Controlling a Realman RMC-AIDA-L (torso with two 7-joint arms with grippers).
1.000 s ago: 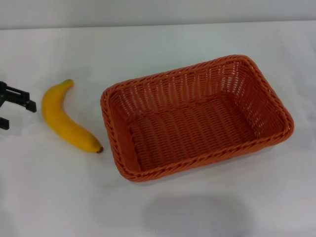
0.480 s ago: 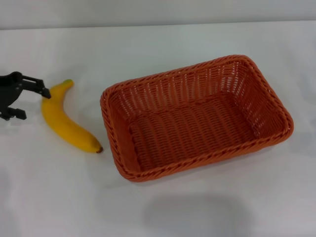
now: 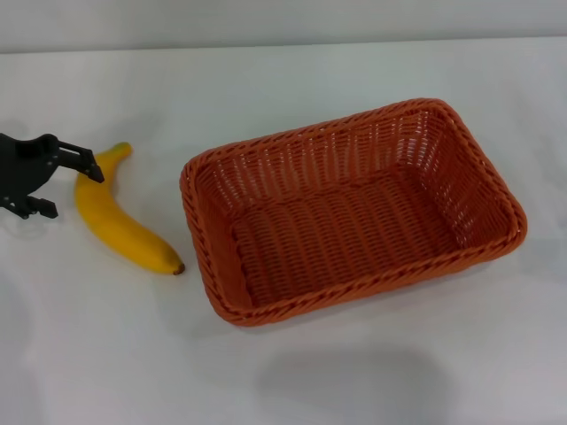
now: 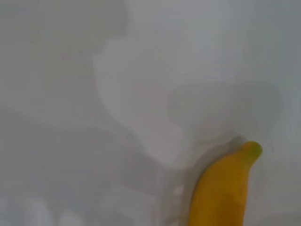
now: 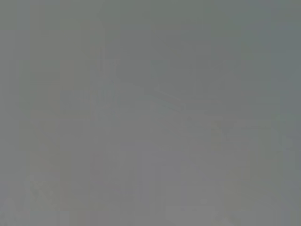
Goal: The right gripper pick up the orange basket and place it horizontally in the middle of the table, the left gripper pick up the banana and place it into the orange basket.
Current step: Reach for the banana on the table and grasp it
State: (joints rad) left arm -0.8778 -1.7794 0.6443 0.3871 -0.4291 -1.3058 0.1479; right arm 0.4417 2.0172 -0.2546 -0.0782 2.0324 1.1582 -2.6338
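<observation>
The orange basket [image 3: 353,208] lies lengthwise across the middle of the white table [image 3: 283,80], tilted slightly, with nothing inside. To its left lies the yellow banana [image 3: 115,217], stem end toward the back, dark tip near the basket's front corner. My left gripper [image 3: 64,188] hangs open at the left edge of the head view, its upper finger over the banana's stem end, its lower finger left of the fruit. The left wrist view shows the banana's [image 4: 223,188] stem end on the table. The right gripper is out of view.
Bare white tabletop surrounds the basket on all sides. A faint shadow falls on the table near the front edge, below the basket. The right wrist view shows only a flat grey field.
My left gripper has moved right, from the frame's left edge up to the banana's stem end. Banana and basket have not moved.
</observation>
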